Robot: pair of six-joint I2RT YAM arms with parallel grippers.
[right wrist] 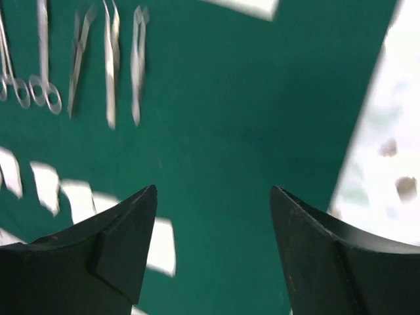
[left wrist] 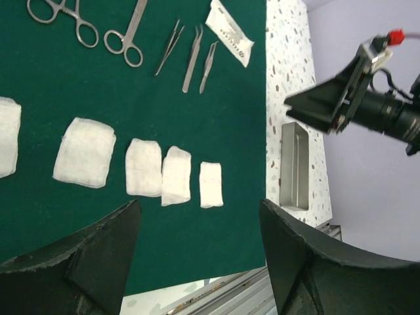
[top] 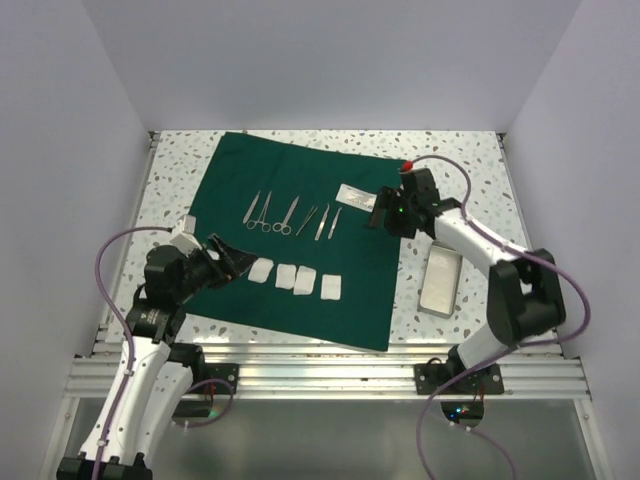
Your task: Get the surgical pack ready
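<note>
The dark green drape (top: 365, 290) lies flat on the speckled table. On it are a steel clamp, a pair of steel scissors (top: 272, 214), three tweezers (top: 322, 220), a white sachet (top: 357, 195) and a row of white gauze squares (top: 297, 281). The shiny metal tray (top: 440, 282) sits off the cloth to the right. My left gripper (top: 232, 258) hovers open by the leftmost gauze; its wrist view shows the gauze (left wrist: 144, 167), tweezers (left wrist: 193, 56) and tray (left wrist: 295, 164) beyond the gripper (left wrist: 199, 205). My right gripper (top: 378, 212) hangs open over the drape near the sachet, with nothing between its fingers (right wrist: 214, 190).
White walls close in the table on three sides. An aluminium rail (top: 330, 375) runs along the near edge by the arm bases. Bare speckled tabletop (top: 170, 190) shows left and right of the cloth. The right wrist view is motion-blurred.
</note>
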